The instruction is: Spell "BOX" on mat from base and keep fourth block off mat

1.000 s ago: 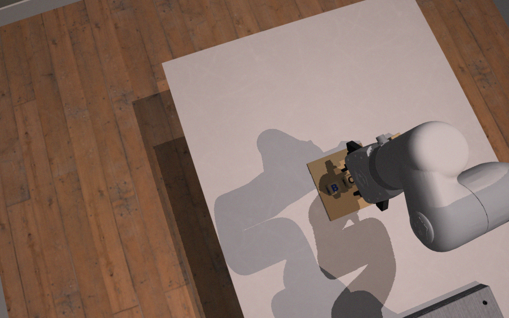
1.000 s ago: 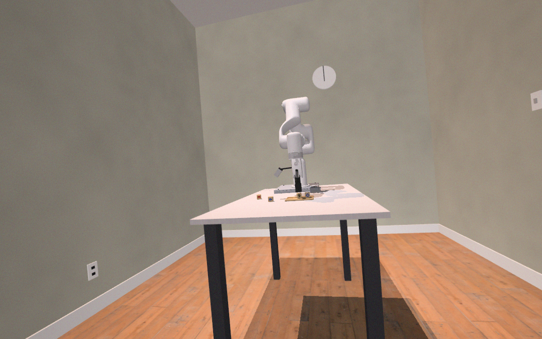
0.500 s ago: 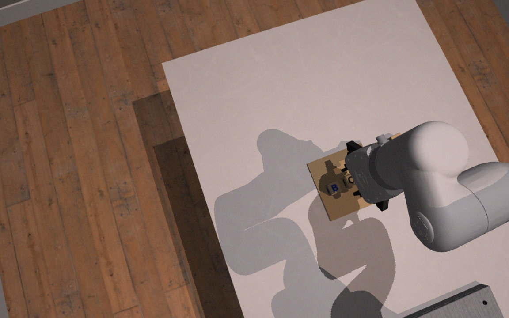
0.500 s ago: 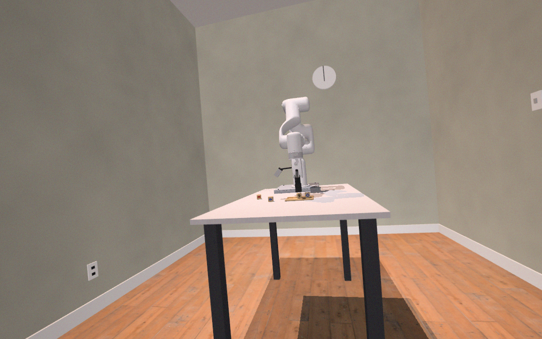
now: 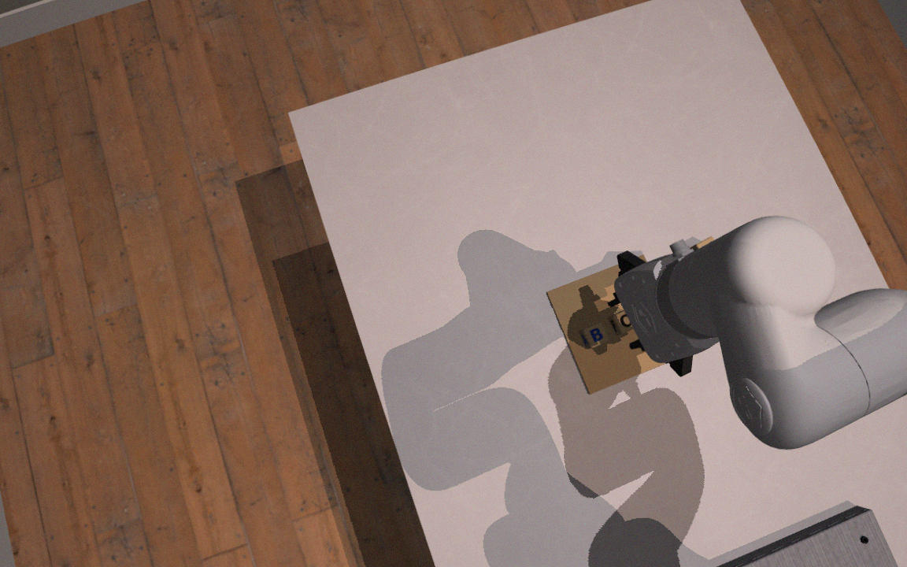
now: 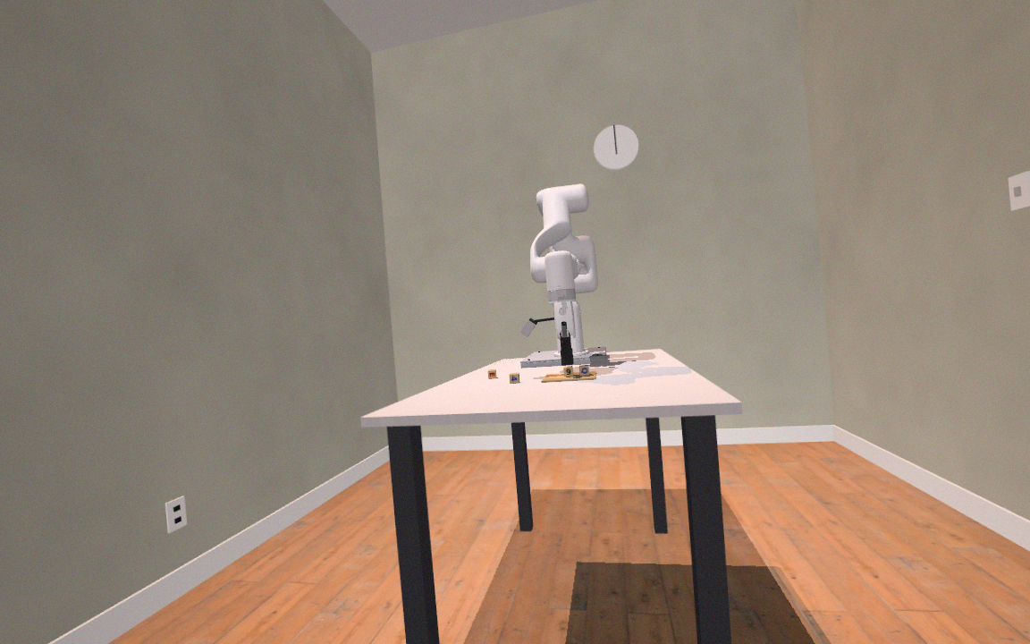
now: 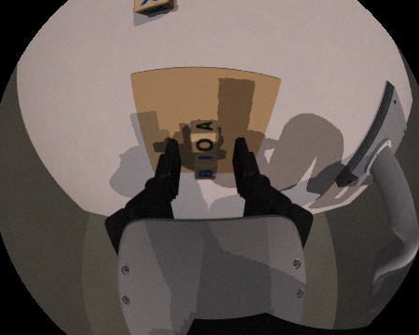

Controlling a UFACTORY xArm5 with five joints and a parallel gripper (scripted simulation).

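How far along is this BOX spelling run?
Done, by the look of it: B and O sit face up, neighbouring, on the mat. In hand: nothing; the tool is open. Left: placing X beside O. Two blocks lie off the mat; which is X isn't readable.
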